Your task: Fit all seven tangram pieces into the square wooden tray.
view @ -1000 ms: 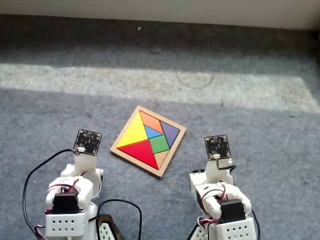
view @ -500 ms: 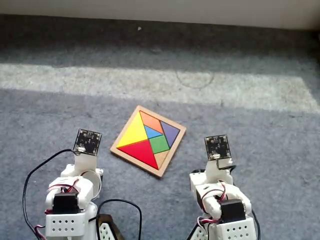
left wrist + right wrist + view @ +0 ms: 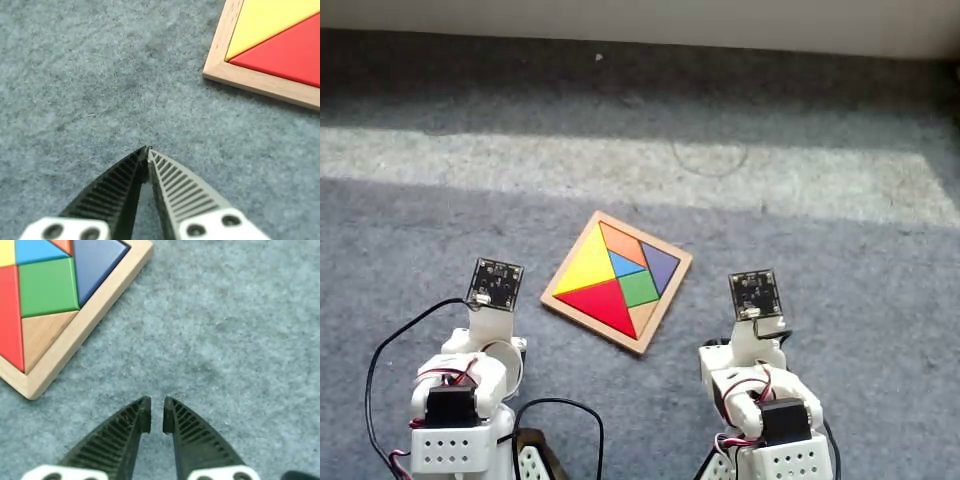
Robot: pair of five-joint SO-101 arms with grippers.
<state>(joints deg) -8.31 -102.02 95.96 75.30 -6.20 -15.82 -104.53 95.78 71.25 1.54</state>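
The square wooden tray (image 3: 669,305) lies turned like a diamond on the grey carpet between the two arms, and coloured pieces cover its whole inside. These include a yellow triangle (image 3: 582,268), a red triangle (image 3: 600,303), an orange piece (image 3: 623,243), a green square (image 3: 638,288) and a tan triangle (image 3: 642,317). My left gripper (image 3: 148,150) hovers over bare carpet near the tray corner (image 3: 260,84), tips touching, holding nothing. My right gripper (image 3: 156,413) is over carpet beside the tray edge (image 3: 95,320), with only a thin slit between its tips and nothing in it.
Both arm bases stand at the near edge, left (image 3: 455,420) and right (image 3: 770,425), with a black cable (image 3: 380,370) looping by the left one. A pale sunlit band (image 3: 620,165) crosses the carpet beyond the tray.
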